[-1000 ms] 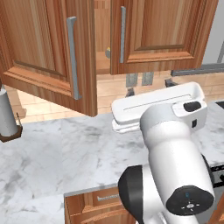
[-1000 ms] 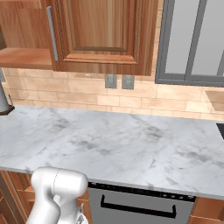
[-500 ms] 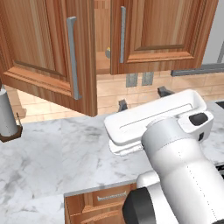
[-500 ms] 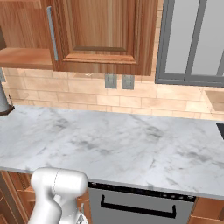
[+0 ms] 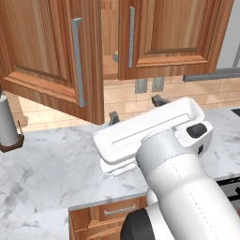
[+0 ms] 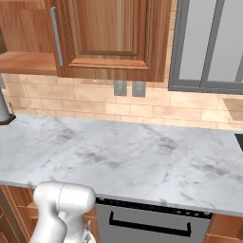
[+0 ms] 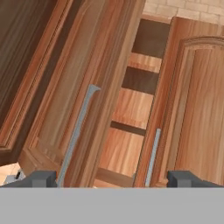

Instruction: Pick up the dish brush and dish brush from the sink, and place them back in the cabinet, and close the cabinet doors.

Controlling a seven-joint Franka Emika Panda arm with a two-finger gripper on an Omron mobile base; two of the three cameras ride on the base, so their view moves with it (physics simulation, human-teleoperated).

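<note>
Your hand [image 7: 111, 179] has moved left and back, away from wall, fingers spread, empty. Left door [image 5: 51, 51] wide open, right door [image 5: 171, 35] shut. Small tan thing on shelf, maybe brush [image 5: 115, 55]. Closing left door likely next

The cabinet [image 5: 51, 47] is reddish-brown wood with a visible grain and a soft satin sheen, and its cabinet doors [image 7: 192, 109] have moulded panels. The long handles [image 5: 78, 68] look like brushed grey metal, matt. The worktop [image 6: 123, 156] is smooth white marble with grey veins. The wall [image 6: 190, 107] behind it is tan brick tile, matt. The robot arm [image 5: 183, 187] has a smooth white plastic-looking shell with dark joints.
</note>
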